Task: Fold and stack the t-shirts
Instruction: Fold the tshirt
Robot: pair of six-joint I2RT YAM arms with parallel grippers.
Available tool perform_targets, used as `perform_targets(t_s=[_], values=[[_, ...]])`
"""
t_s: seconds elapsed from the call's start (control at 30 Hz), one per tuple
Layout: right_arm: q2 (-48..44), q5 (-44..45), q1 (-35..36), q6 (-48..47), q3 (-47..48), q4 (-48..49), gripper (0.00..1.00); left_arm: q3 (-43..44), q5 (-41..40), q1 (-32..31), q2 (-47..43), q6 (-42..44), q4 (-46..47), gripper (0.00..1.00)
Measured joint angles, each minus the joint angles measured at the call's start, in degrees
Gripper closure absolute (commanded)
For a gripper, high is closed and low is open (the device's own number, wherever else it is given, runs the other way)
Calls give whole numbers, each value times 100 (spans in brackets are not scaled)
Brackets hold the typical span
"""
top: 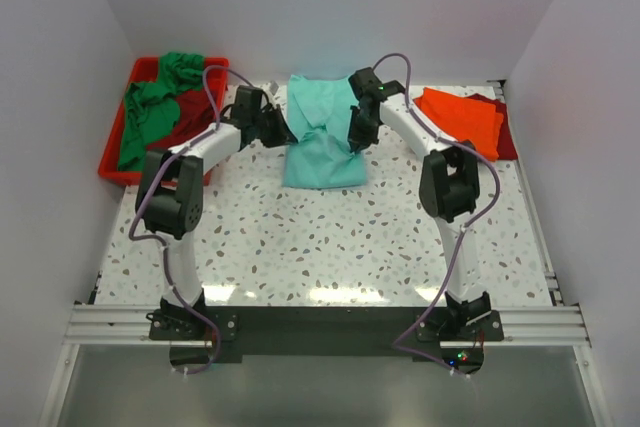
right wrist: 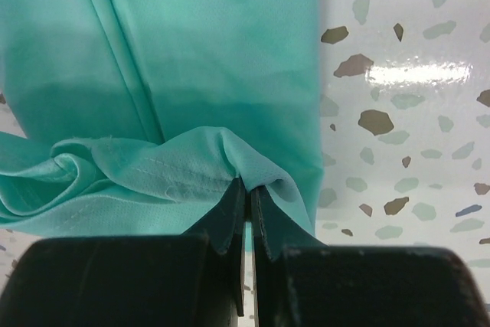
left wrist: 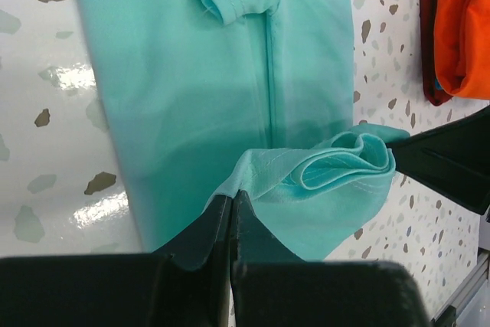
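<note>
At mid-table lies one light teal t-shirt [top: 322, 147], smooth, folded lengthwise, with a stitched edge bunched up. The left pincer [left wrist: 232, 198] and right pincer [right wrist: 246, 187] are each clenched on that edge. The white table [top: 330, 237] is speckled and the walls are plain. One orange t-shirt [top: 460, 117] covers a dark red t-shirt [top: 506, 135] at right. One green t-shirt [top: 150, 112] lies in the red tray [top: 112, 165].

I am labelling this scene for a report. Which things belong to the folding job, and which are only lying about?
Job: teal t-shirt, held by left end effector and right end effector; orange t-shirt; dark red t-shirt beneath it; green t-shirt.
Lying about: red plastic tray; speckled table.
</note>
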Motion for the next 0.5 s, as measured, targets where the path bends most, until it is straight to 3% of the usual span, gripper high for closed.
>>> perform_targets(t_s=[0.5], values=[[603,4,-216,181,809,214,100,507,170,269,658,-195,417,100]])
